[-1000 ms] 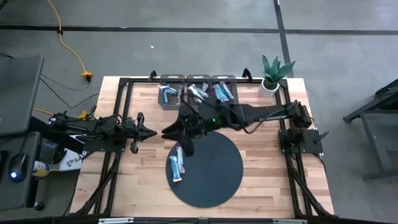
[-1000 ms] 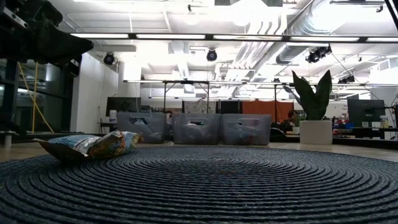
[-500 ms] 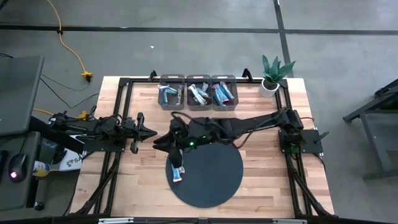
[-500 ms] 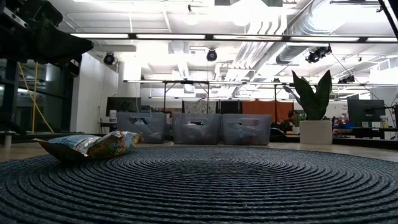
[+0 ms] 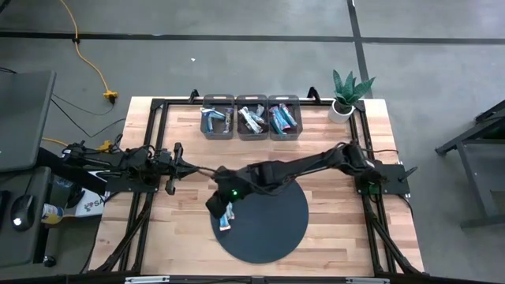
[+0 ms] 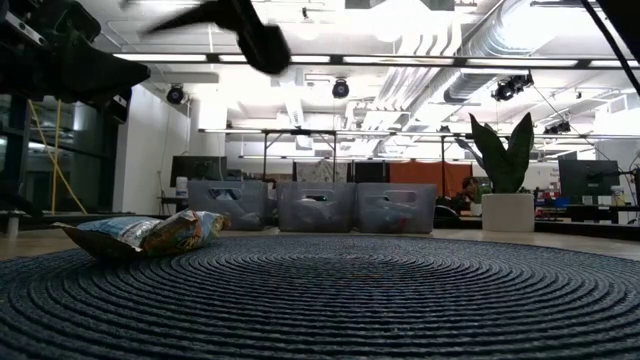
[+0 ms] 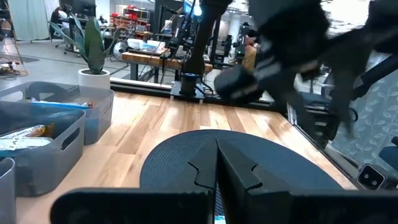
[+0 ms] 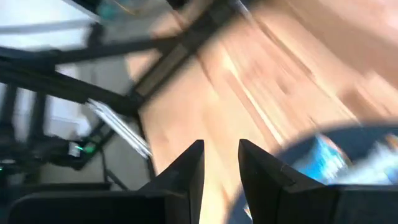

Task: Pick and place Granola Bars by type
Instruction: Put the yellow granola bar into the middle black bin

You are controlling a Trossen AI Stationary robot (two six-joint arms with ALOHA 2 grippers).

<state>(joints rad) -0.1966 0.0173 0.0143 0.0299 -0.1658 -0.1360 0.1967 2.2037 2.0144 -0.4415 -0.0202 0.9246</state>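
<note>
The right gripper (image 5: 217, 203) has narrow, empty fingers (image 8: 186, 168) and has swung from the bins (image 5: 252, 117) to the mat's (image 5: 272, 229) 10 o'clock edge, over two blue Granola Bars (image 5: 227, 215). Only the low view shows their crinkled sides. The left gripper (image 5: 192, 168), fingers together, waits at 9 o'clock.

The right gripper (image 5: 217, 203) hangs over two bars (image 5: 228, 214) on the round dark mat (image 5: 272, 225).

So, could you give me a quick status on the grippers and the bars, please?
Right gripper open, empty, above granola bars on mat edge. Left gripper shut, waiting. Nothing in the way.
</note>
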